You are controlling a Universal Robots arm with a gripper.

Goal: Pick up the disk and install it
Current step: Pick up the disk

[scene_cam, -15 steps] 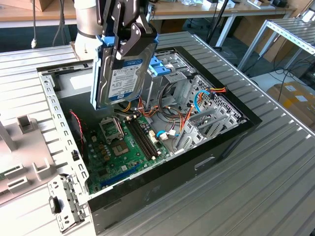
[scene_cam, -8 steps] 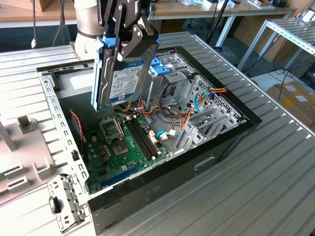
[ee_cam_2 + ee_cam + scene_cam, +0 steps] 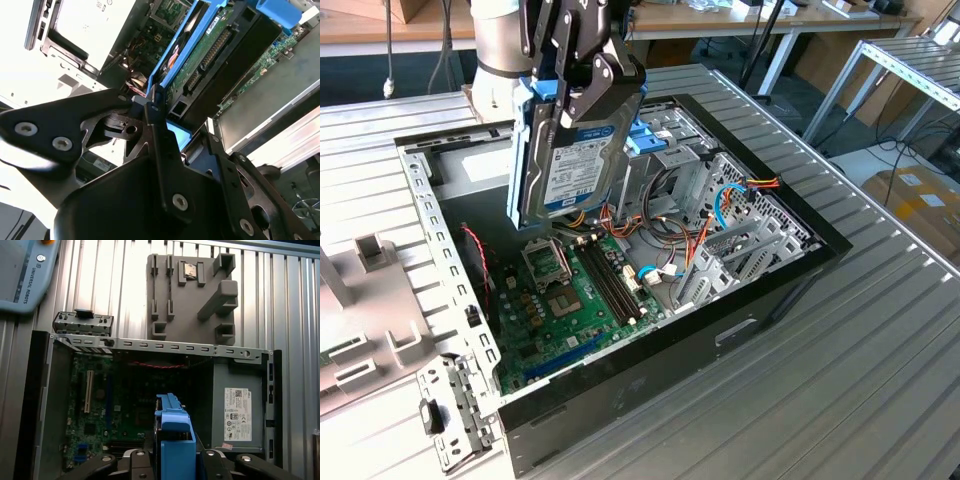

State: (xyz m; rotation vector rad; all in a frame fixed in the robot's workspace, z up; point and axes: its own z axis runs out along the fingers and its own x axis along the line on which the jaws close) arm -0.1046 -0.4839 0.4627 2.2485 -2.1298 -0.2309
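The disk (image 3: 565, 165) was held on edge, clenched at its upper end in the hand (image 3: 585, 90), label side outward, with its blue rail (image 3: 172, 440) recorded in the first wrist view. Below the hand lay the open computer case (image 3: 790, 270) on the desk (image 3: 880, 380), with the motherboard (image 3: 570, 300) exposed beneath the hanging disk. A grey power supply (image 3: 237, 407) was seated in the case, to one side of the hand.

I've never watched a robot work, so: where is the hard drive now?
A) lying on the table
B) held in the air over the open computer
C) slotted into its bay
B: the gripper clamps the disk, which hangs on edge above the computer case.
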